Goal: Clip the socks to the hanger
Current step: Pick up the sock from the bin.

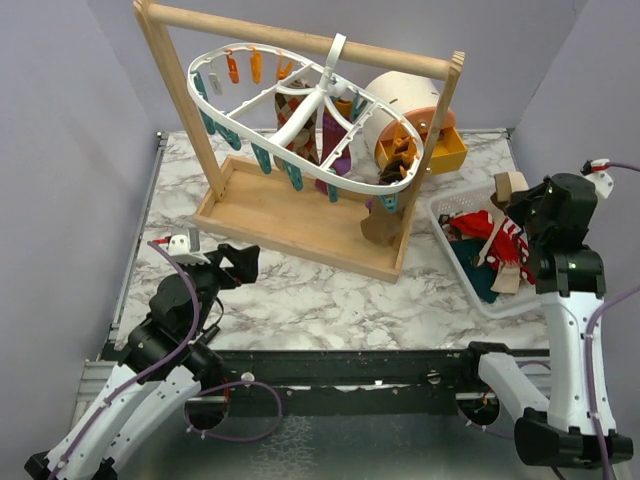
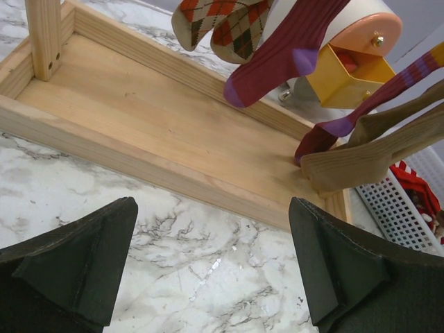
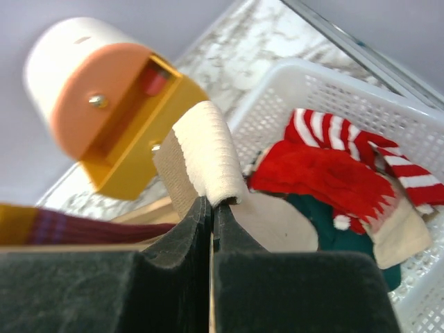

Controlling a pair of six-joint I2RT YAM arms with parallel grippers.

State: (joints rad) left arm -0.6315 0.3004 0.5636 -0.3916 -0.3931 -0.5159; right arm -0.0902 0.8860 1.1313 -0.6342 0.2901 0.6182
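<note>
The right jaws are shut tight. They pinch a tan sock [image 3: 208, 149] by a fold, and the fold sticks up above the jaws. The jaws hold it over the white basket [image 1: 447, 204] at the right side of the surface [image 1: 330, 290]. In the basket lie a red and white striped sock [image 3: 347, 170] and a teal sock [image 3: 326, 232]. The tan sock's loose end hangs over them.

The left jaws are wide open and hold nothing. Their two dark fingers [image 2: 76, 267] hang well above the surface. They point at the wooden rack [image 1: 290, 215], which has a flat tray at the bottom and a bar across the top.

The hanger [image 1: 322, 97] is a big white ring. It hangs by its hook from the bar of the rack and tips down to the right. Orange clips [image 1: 255, 65] sit along its far edge and teal clips [image 1: 262, 158] along its near edge. Some socks hang from it over the tray: a diamond sock [image 2: 222, 24], a dark red sock [image 2: 277, 59] with a purple toe, and two light brown socks [image 2: 374, 156] near the right end of the tray.

Behind the rack stands a round white and orange box [image 1: 410, 105] with a yellow drawer pulled out.
</note>
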